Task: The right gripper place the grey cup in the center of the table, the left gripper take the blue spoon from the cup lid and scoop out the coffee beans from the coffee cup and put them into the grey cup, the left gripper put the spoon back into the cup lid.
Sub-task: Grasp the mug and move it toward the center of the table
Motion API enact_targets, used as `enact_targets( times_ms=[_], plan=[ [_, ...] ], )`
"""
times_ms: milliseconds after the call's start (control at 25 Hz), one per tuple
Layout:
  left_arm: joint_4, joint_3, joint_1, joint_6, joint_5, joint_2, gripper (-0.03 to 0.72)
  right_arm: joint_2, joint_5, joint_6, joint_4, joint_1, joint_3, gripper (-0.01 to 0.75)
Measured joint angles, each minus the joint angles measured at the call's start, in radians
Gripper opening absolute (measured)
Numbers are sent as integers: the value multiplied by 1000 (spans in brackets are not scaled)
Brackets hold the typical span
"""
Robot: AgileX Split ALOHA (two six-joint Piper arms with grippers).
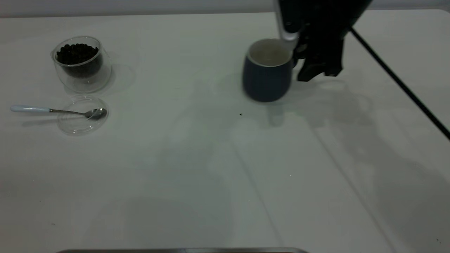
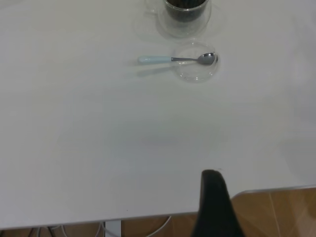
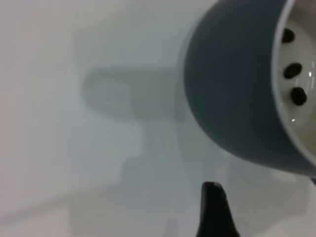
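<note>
The right gripper [image 1: 318,72] is up near the far edge of the tabletop [image 1: 218,168], a bit to the right of the middle. It sits just beside the grey cup [image 1: 268,72], on the side where the handle is. Its fingers are part open. The cup looks a little blurry, so I think it is being carried or slid. In the right wrist view a few dark beans lie inside it. The middle of the tabletop lies to the left of the cup, so the cup most likely has to go that way.

The blue spoon [image 1: 58,111] lies near the left edge, its bowl in the cup lid [image 1: 83,115] and its handle pointing at the left edge. The coffee cup [image 1: 81,63] with the coffee beans [image 1: 77,53] stands just behind the lid. The left gripper [image 2: 215,205] waits well apart from the spoon, at the tabletop's edge. I cannot tell how its fingers stand.
</note>
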Motion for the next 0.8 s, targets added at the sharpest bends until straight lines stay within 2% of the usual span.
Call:
enact_targets(
  times_ms=[440, 640, 800],
  plan=[
    [0, 0, 0, 0, 0, 0, 578, -3, 46, 22, 58, 135, 0, 459],
    [0, 0, 0, 0, 0, 0, 578, -94, 124, 235, 21, 115, 0, 459],
    [0, 0, 0, 0, 0, 0, 578, -239, 278, 470, -81, 85, 0, 459]
  ],
)
